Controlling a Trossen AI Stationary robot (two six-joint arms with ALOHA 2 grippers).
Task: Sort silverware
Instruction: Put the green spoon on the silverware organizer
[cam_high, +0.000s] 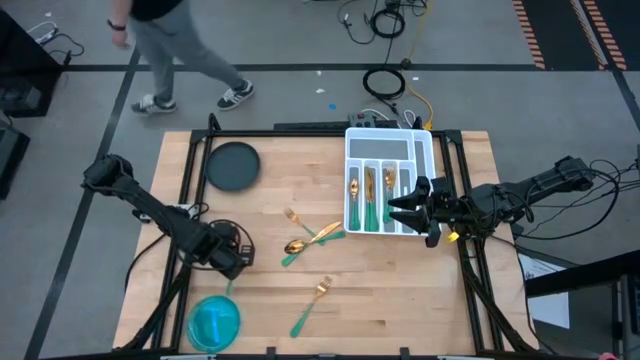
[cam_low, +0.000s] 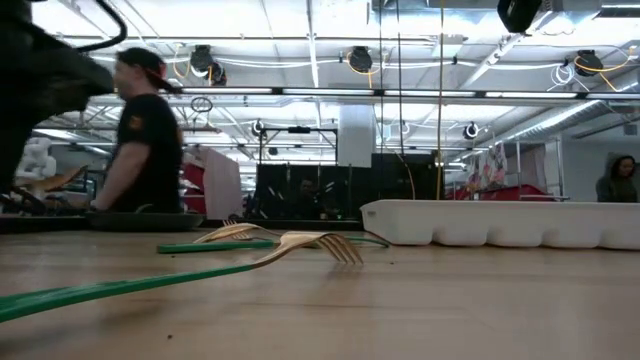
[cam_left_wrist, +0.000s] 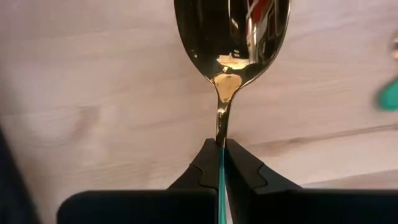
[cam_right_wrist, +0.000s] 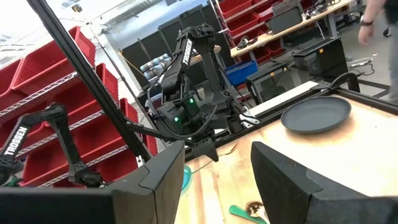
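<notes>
Spoon (cam_left_wrist: 231, 37) clamped; tray (cam_high: 352, 145) holds silverware (cam_high: 371, 198)

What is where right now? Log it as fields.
left gripper: shut on spoon at its handle, near the table's left front
right gripper: open, empty, at the tray's edge
tray: silverware lies in its slots
loose pieces: a few mid-table
plate: bare, back left
bowl: blue, front left
</notes>
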